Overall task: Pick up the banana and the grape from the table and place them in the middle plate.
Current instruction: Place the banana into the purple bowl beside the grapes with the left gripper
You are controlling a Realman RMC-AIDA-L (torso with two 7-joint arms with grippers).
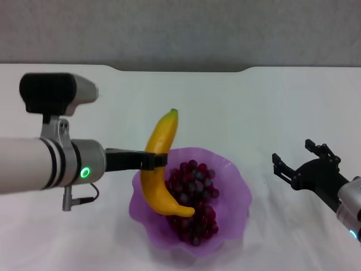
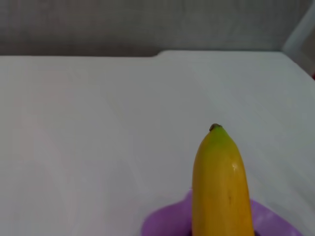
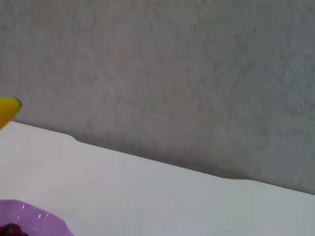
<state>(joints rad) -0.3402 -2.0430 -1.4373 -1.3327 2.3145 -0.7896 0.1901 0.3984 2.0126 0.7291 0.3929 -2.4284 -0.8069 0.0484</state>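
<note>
The purple scalloped plate [image 1: 234, 186] sits in the middle of the white table [image 1: 254, 107]. The bunch of dark red grapes [image 1: 194, 200] lies in it. My left gripper [image 1: 158, 160] is shut on the yellow banana [image 1: 158, 169] and holds it over the plate's left side, its lower end above the grapes. The banana's stem end [image 2: 219, 172] and the plate's rim [image 2: 165, 221] show in the left wrist view. My right gripper [image 1: 299, 161] is open and empty to the right of the plate. The plate's rim [image 3: 29, 216] and the banana's tip [image 3: 7, 110] show in the right wrist view.
The table's far edge has a shallow notch [image 1: 180, 69] in front of a grey wall [image 1: 180, 28]. Bare white tabletop lies all around the plate.
</note>
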